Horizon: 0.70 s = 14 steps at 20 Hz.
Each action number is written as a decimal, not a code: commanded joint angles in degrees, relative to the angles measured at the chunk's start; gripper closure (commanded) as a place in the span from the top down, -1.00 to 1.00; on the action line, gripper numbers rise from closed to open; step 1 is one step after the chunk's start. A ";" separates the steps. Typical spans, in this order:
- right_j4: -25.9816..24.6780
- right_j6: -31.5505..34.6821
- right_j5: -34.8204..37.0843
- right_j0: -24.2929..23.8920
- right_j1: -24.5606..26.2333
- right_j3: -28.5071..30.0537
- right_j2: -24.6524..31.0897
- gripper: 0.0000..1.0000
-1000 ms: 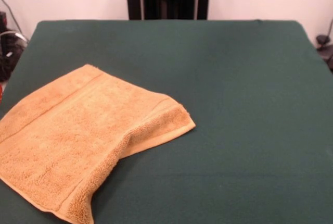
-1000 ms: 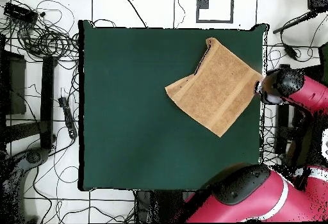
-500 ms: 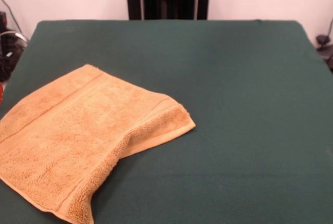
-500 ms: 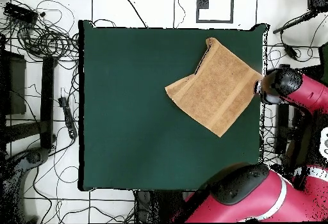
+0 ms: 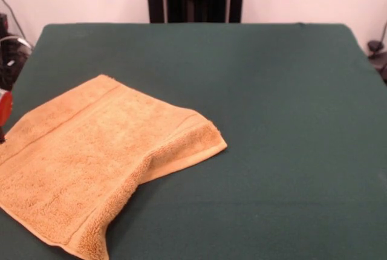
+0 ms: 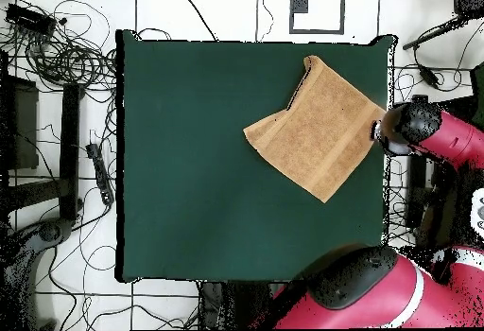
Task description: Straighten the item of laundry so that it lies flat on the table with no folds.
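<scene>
Over near one corner of the table (image 5: 278, 91), the towel (image 5: 91, 157) is found lying skewed to the table's edges, with a part of it folded over. In the front view, 1 thick doubled edge runs from the tip at the middle of the picture down to the bottom edge, so the job isn't done yet.

The terry looks soft, floppy and pretty light, so it'll probably drape and drag rather than slide as 1 stiff piece, and the felt-like table cover can be expected to cling to it a bit. Nothing fragile here. The best place to take hold would likely be the loose tip of the folded-over flap (image 5: 219, 145), where the top layer can be pinched on its own and peeled back. If both layers get grabbed, the whole thing would probably just be shifted along with the fold kept in.

The arm's end (image 6: 402, 130) is seen in the overhead view at the table's edge, just beside the towel's outer corner, and only a red sliver (image 5: 4, 107) shows in the front view. Whether the gripper is open or closed can't be told, and no contact with the towel can be made out.
</scene>
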 commanded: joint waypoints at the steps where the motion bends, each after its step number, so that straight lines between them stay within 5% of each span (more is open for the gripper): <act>1: 1.16 4.13 -4.31 4.44 -3.92 12.68 4.97 1.00; 14: 0.47 3.09 -8.69 3.48 -4.47 14.21 5.77 1.00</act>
